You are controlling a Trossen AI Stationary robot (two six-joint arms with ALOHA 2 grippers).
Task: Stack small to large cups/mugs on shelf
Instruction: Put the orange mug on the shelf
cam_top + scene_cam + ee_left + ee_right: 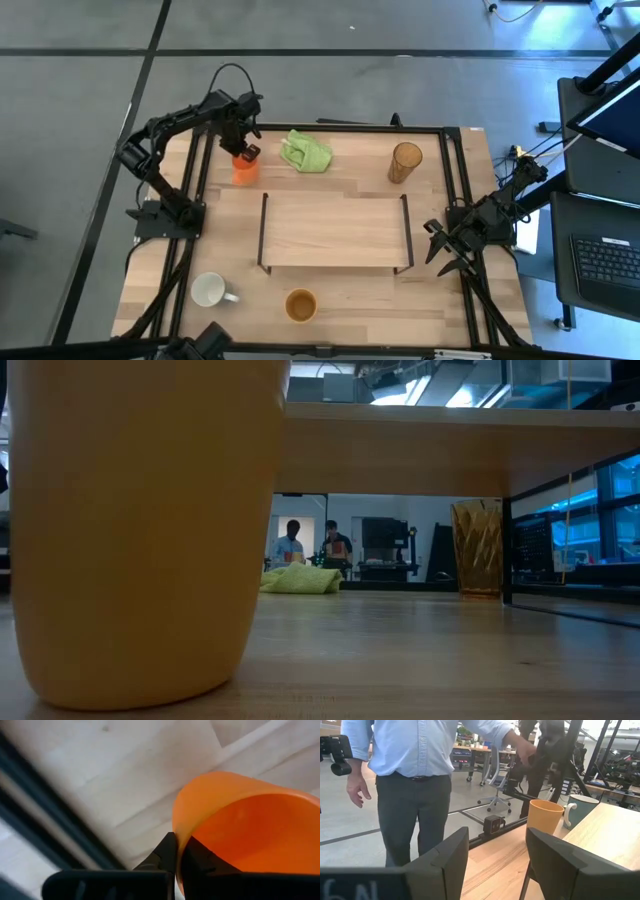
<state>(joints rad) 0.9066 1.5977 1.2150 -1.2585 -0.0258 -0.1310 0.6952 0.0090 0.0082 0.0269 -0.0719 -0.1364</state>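
Observation:
The small orange mug (243, 170) is at the table's far left, and my left gripper (244, 151) is shut on it from above. The white mug (209, 290) and the tan-brown cup (300, 305) stand upright near the front edge. The amber tumbler (405, 162) stands upright at the far right. The shelf (335, 232) stands mid-table with nothing on its board. My right gripper (440, 255) is open and empty at the shelf's right end. My left gripper (178, 855) pinches the orange mug's rim wall (181, 827) with one finger (202, 862) inside the mug and the other finger (165, 855) outside. The fingers come from above, pointing down. The mug's mouth faces up; whether its base is on the table does not show.
A green cloth (306, 152) lies crumpled between the orange mug and the tumbler. A person (415, 775) stands just beyond the table's near edge, close to the white mug (580, 809) and the tan cup (545, 816). Black frame rails (200, 190) run along both table sides.

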